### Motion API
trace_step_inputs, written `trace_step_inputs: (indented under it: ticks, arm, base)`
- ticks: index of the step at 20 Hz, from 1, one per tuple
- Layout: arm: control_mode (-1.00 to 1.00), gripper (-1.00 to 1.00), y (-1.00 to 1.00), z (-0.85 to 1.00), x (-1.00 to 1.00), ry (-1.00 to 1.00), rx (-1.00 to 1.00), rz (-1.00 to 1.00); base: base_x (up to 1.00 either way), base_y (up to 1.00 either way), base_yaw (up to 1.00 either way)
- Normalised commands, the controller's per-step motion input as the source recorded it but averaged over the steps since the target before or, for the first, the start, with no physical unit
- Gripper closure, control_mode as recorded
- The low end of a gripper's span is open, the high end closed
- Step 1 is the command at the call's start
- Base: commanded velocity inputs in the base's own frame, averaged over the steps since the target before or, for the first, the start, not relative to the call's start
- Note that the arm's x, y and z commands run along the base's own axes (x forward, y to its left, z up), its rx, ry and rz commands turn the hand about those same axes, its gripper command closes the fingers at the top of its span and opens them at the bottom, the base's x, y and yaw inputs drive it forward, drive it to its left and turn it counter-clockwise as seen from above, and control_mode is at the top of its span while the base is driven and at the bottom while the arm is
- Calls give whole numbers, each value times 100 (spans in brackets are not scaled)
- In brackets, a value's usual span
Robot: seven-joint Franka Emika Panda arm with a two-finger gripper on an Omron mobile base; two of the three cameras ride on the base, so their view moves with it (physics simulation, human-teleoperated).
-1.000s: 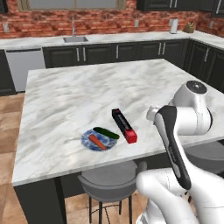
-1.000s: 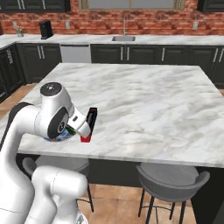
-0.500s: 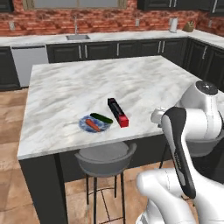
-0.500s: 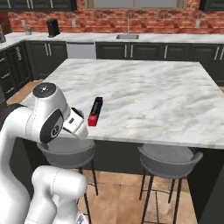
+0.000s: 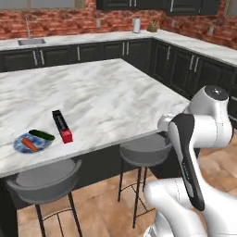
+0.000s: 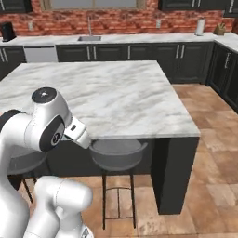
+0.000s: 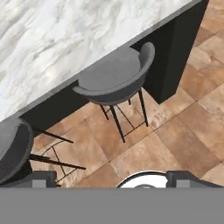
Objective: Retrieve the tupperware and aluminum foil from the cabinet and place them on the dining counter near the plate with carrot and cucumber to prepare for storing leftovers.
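The aluminum foil [image 5: 61, 125], a slim black box with a red end, lies on the white marble dining counter [image 5: 106, 88] close to its near edge. Just left of it sits the pale plate [image 5: 17, 148] with an orange carrot [image 5: 29, 145] and the dark green cucumber [image 5: 41, 135]. My gripper [image 7: 116, 180] is open and holds nothing, its dark fingertips [image 7: 43, 177] wide apart. It hangs off the counter's near edge [image 7: 65, 30] and looks down at a grey stool [image 7: 113, 76] and the tiled floor. The tupperware is out of view.
Two grey bar stools [image 5: 143, 149] [image 5: 41, 179] stand under the island's near side. Black base cabinets under marble wall counters [image 5: 185, 51] line the back and right walls, and a sink [image 6: 89, 38] is at the back. Black upper cabinets [image 6: 186, 3] run along the top. Brown tiled floor [image 6: 204, 139] lies right of the island.
The whole picture has shifted: the base has moved right along the island, so box and plate now sit far left. Neither has moved on the counter. The gripper stays open.
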Motion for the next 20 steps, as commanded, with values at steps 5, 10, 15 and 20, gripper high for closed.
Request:
trace_step_inputs:
  ticks: [5,10,15,20]
  arm:
    - [100,-100,0,0,0,0,0,0]
    - [100,-100,0,0,0,0,0,0]
    - [100,-100,0,0,0,0,0,0]
    - [100,-100,0,0,0,0,0,0]
  base:
    - [0,-100,-31]
    - [16,-100,-20]
    - [58,-100,-2]
    - [77,-100,3]
